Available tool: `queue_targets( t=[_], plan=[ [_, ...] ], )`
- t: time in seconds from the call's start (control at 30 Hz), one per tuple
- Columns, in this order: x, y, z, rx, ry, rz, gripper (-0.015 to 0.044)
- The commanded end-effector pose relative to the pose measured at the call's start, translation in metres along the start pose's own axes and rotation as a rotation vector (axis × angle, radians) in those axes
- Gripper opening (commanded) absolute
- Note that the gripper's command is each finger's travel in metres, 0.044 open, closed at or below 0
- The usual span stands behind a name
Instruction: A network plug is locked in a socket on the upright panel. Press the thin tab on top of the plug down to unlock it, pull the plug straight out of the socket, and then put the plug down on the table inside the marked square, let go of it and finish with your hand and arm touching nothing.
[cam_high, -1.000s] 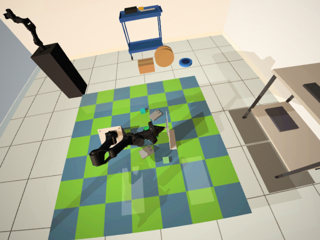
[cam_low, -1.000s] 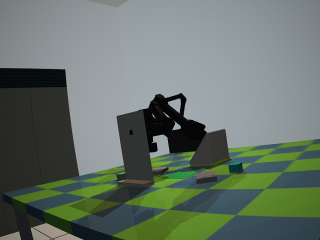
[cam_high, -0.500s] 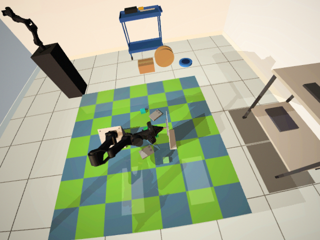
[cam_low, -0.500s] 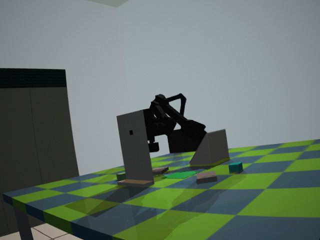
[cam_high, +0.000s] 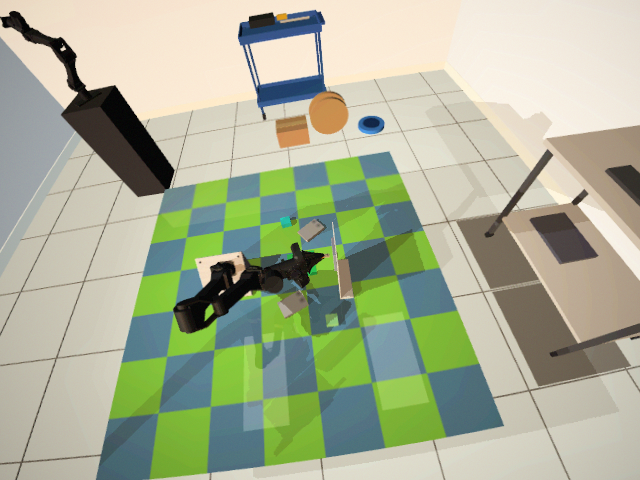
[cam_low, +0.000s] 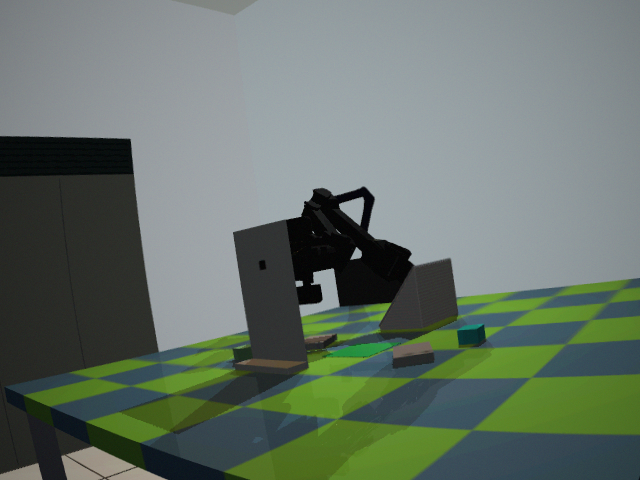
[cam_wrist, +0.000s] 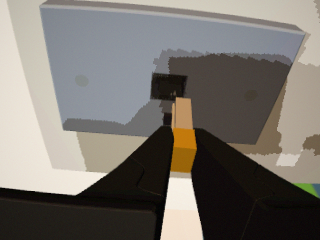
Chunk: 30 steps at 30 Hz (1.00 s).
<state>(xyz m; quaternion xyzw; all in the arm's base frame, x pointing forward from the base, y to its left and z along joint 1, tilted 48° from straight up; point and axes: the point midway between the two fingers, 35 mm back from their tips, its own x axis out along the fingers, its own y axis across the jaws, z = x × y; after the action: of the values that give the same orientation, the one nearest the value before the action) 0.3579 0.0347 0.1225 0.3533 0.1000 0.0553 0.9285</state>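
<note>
The gripper is shut on the plug. The plug has an orange body and a tan front part; a thin tan strip shows close along its left side in the wrist view. The upright panel stands in front of the fingertips. Its dark socket shows open, and the plug's front end appears out of it, just before its lower right corner in the wrist view. The marked green square lies flat on the table, partly hidden under the arm in the top view.
The panel's foot is on the table. Grey blocks lie on both sides of the arm. A teal cube and a pale green cube lie farther out.
</note>
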Motion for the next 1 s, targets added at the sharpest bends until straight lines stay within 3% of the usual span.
queue_targets(
  t=[0.0, 0.97],
  plan=[
    [-0.004, 0.001, 0.0, 0.006, -0.005, 0.003, 0.0],
    [-0.019, 0.001, -0.008, 0.006, -0.005, 0.002, 0.0]
  ],
)
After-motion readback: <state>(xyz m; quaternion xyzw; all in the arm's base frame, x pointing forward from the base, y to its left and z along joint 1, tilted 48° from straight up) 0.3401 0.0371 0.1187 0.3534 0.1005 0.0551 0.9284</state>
